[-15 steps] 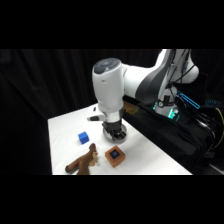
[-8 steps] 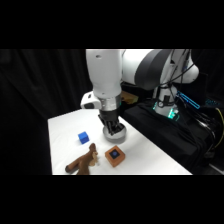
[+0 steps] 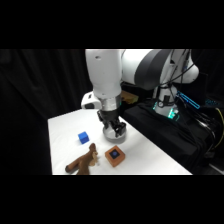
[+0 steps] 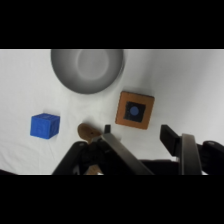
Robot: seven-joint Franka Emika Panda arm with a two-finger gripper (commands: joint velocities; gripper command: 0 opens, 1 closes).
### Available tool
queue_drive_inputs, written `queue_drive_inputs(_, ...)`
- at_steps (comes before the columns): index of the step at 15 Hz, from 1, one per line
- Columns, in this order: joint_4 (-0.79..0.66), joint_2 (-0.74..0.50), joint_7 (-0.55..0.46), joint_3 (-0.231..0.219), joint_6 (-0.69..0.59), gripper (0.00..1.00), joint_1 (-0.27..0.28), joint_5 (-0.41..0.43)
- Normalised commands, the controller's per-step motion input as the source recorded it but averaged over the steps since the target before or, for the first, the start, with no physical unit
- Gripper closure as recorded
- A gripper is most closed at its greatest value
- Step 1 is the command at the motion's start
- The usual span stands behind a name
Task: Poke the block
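The block point(image 4: 134, 110), flat orange-brown with a dark blue square centre, lies on the white table. In the side view the block point(image 3: 115, 156) sits near the table's front edge. My gripper point(image 3: 114, 128) hangs just behind it, low over a grey bowl. In the wrist view the gripper point(image 4: 136, 132) is open and holds nothing. The block shows just beyond the gap between the two fingertips, which do not touch it.
A grey bowl point(image 4: 87, 70) stands past the block. A small blue cube point(image 4: 44, 125) lies to the left. A brown toy animal point(image 3: 82, 161) lies beside the block, its end point(image 4: 89, 132) close to my left finger. The table's front edge point(image 3: 120, 173) is close.
The arm's upper links have swung forward and to the left and look larger. The gripper has stayed almost in place above the bowl. The objects have not moved.
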Motion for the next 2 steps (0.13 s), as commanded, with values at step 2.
queue_drive_inputs(2, 0.05, -0.11, 0.00, 0.063, -0.18, 0.00, -0.042, -0.050)
